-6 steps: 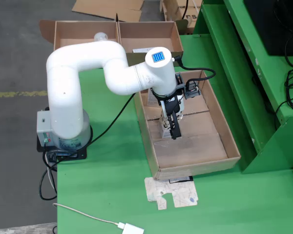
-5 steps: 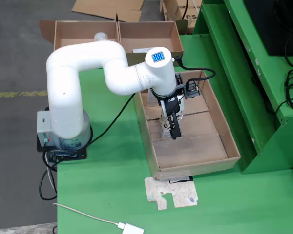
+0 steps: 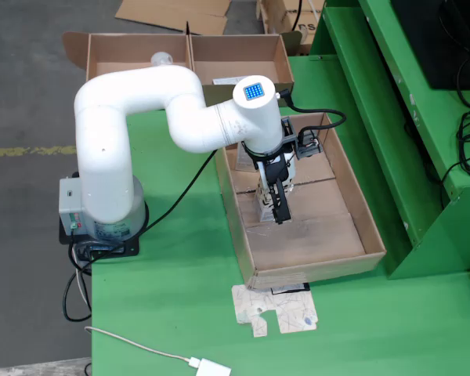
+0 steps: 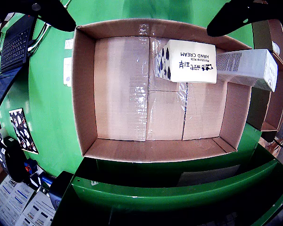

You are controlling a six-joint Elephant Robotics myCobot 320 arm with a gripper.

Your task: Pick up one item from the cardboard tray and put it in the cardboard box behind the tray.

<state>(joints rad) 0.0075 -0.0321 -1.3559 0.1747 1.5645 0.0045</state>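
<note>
Overhead: a white robot arm (image 3: 141, 117) reaches from its base on a green table (image 3: 180, 298) over a shallow cardboard tray (image 3: 360, 227), the landmark for all that follows.
Claw: the gripper (image 3: 280, 213) hangs low inside the tray in the fixed view, black fingers pointing down; in the riding view the two dark fingers (image 4: 54, 14) sit far apart at the top corners, spread wide and holding nothing.
Items: a cream box (image 4: 186, 61) printed "HAND CREAM" lies on its side on the tray floor near one end wall in the riding view, directly below the gripper; a second white box (image 4: 247, 67) stands touching it, inside the tray by the wall.
Fixed view: the cream box (image 3: 265, 205) shows only partly beside the fingers, mid-tray; whether the fingers touch it I cannot tell.
Tray floor: otherwise bare brown card with a taped seam.
Cardboard box: an open two-compartment box (image 3: 188, 55) stands beyond the tray's far end, behind the arm's elbow; its contents are mostly hidden.
Near end: a flattened printed carton scrap (image 3: 274, 307) lies on the table just in front of the tray.
Cable: a white plug and lead (image 3: 207, 366) rest at the table's front edge, well apart from the tray.
</note>
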